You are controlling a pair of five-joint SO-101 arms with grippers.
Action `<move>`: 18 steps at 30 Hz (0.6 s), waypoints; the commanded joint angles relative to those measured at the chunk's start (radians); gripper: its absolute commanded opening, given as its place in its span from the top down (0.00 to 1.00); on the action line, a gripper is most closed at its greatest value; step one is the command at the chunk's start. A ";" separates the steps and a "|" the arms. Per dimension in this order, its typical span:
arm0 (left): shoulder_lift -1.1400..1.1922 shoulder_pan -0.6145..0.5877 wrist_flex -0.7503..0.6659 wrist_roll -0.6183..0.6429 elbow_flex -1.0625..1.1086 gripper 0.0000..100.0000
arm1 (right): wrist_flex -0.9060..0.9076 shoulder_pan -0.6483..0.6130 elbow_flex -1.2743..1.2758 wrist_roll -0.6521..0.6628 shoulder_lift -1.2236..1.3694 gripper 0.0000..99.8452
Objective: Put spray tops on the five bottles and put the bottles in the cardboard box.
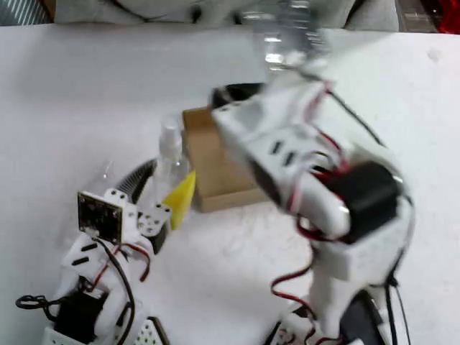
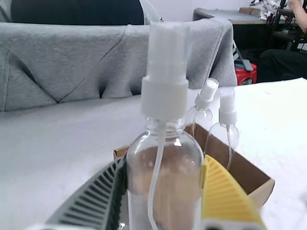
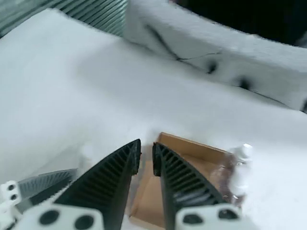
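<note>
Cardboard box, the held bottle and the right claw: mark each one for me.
cardboard box [image 1: 215,176]: high view, bare brown cardboard.
bottle [image 2: 180,182]: left wrist view, clear glass body.
right claw [image 3: 146,146]: right wrist view, midway between its fingertips.

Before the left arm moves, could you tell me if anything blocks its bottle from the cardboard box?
Possibly: the right gripper hovers above the cardboard box, and two bottles stand inside it.

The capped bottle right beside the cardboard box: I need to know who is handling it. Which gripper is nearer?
Left. The left gripper is clamped around the bottle, beside the cardboard box. The right gripper hangs apart from it, over the box.
</note>
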 commanded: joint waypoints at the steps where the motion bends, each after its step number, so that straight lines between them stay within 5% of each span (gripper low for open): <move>1: -0.010 -0.005 -0.074 -0.003 -0.009 0.95 | 0.027 0.124 0.160 -0.009 -0.101 0.99; 12: -0.007 -0.025 -0.236 -0.002 -0.006 0.95 | -0.077 0.148 0.893 -0.003 -0.507 0.99; 18: -0.004 -0.139 -0.338 -0.002 -0.006 0.95 | -0.133 -0.005 1.129 -0.008 -0.674 0.99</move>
